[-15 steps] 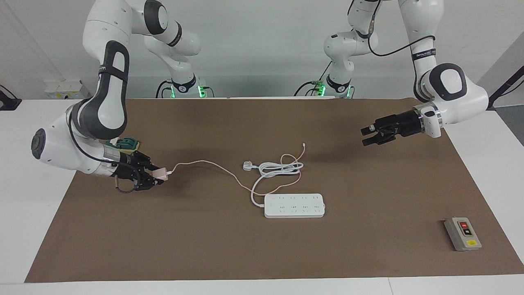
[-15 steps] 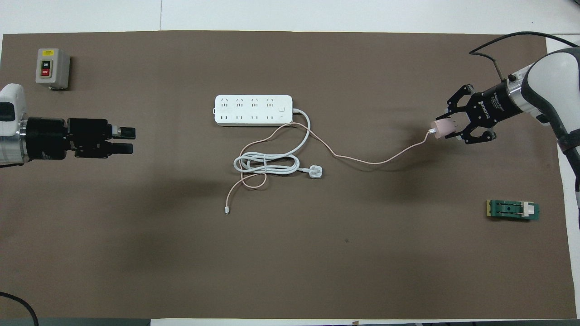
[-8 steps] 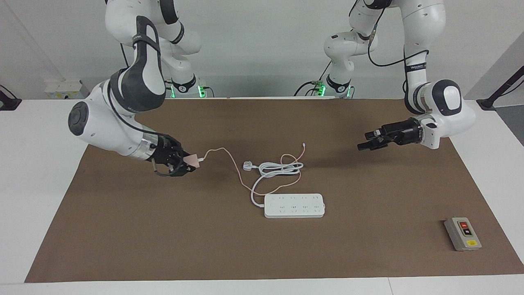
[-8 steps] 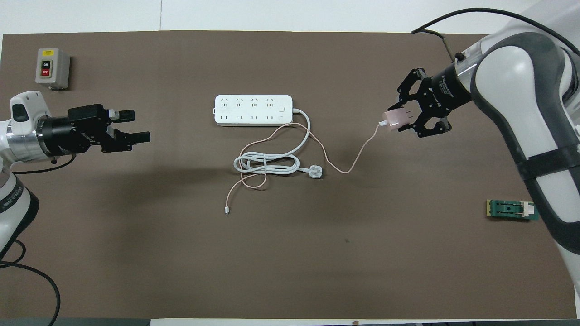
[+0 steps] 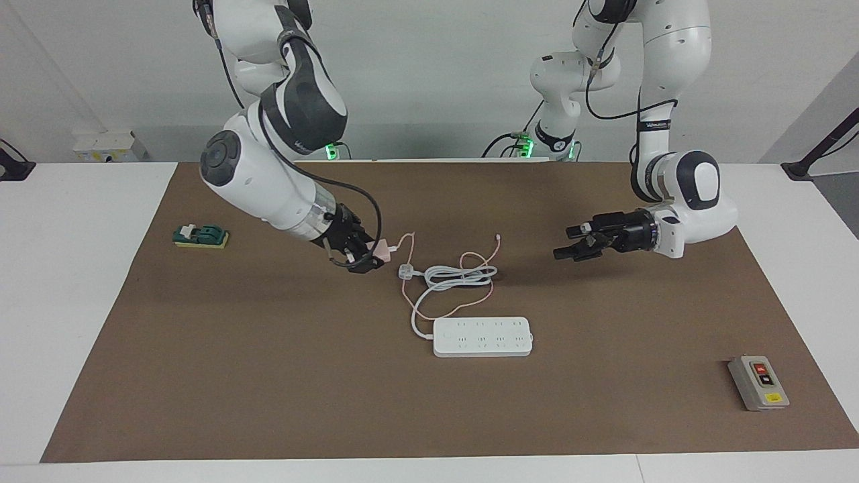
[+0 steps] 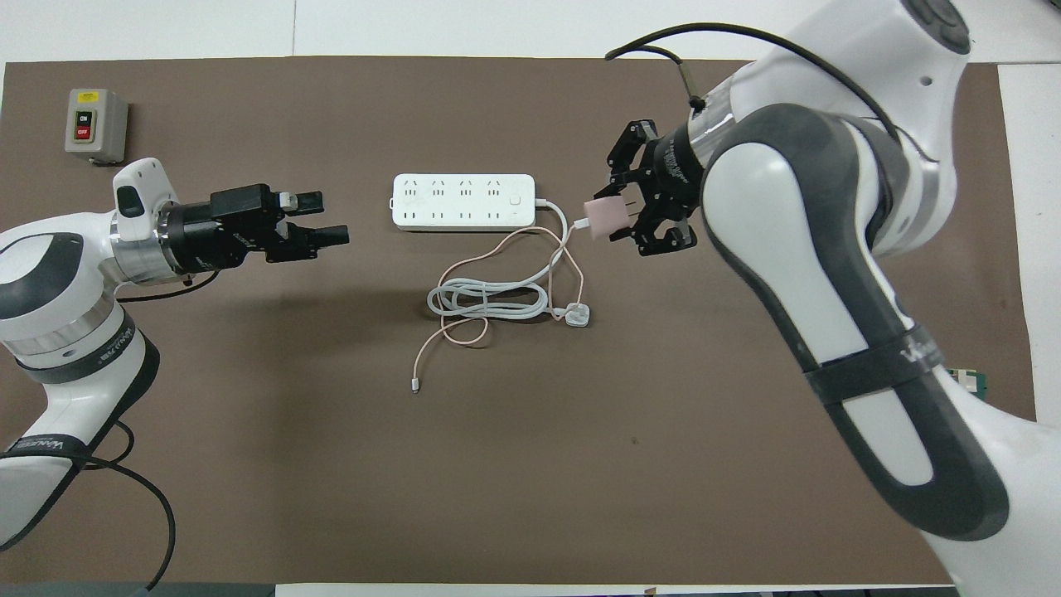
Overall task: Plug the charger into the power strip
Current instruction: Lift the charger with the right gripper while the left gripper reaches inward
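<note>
My right gripper [image 5: 368,256] [image 6: 620,219] is shut on the pale-pink charger [image 5: 382,250] [image 6: 604,217] and holds it in the air, over the mat by the power strip's cord end, prongs pointing back into the gripper. The thin pink cable [image 5: 478,259] [image 6: 452,333] hangs from the charger and loops across the coiled white cord. The white power strip [image 5: 483,337] [image 6: 462,201] lies flat at the table's middle, sockets up. My left gripper [image 5: 569,244] [image 6: 322,218] is open and empty, in the air toward the left arm's end of the strip.
The strip's white three-pin plug [image 5: 405,271] [image 6: 578,314] and its coiled cord [image 5: 462,274] [image 6: 485,298] lie nearer to the robots than the strip. A grey button box [image 5: 758,383] [image 6: 95,124] stands at the left arm's end. A green block [image 5: 201,236] lies at the right arm's end.
My right gripper has carried the charger from the right arm's end of the table toward the strip, and the pink cable has gone slack. My left gripper has moved in toward the strip.
</note>
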You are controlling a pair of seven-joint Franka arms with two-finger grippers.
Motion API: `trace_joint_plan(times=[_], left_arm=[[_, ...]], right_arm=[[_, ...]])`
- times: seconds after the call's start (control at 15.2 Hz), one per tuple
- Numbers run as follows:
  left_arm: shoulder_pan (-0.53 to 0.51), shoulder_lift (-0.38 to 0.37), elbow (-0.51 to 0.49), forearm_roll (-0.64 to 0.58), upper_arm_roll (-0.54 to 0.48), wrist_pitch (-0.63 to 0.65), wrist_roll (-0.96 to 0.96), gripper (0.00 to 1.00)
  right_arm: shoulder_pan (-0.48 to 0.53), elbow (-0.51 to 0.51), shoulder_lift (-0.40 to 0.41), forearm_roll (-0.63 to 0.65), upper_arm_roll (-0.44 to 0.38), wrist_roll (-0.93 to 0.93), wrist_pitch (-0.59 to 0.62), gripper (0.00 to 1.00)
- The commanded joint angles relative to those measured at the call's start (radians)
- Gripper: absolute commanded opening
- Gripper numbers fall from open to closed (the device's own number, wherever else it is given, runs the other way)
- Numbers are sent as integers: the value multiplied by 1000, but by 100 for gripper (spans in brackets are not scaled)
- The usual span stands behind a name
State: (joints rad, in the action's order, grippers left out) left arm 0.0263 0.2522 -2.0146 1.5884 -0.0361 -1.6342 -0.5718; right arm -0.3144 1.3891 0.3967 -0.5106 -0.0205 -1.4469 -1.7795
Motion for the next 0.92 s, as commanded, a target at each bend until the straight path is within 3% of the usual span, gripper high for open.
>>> trace_joint_plan(times=[0.0, 0.26, 0.86], left_arm=[[70, 2, 5, 53, -13, -32, -16, 100], [151, 2, -1, 74, -13, -62, -26, 100], [248, 6, 3, 126, -11, -113, -112, 100]], right_arm=[[-57, -16, 10, -17, -2, -76, -52, 0], [-141, -13, 11, -17, -2, -176, -130, 0], [-202, -5, 14, -17, -2, -363, -239, 0]])
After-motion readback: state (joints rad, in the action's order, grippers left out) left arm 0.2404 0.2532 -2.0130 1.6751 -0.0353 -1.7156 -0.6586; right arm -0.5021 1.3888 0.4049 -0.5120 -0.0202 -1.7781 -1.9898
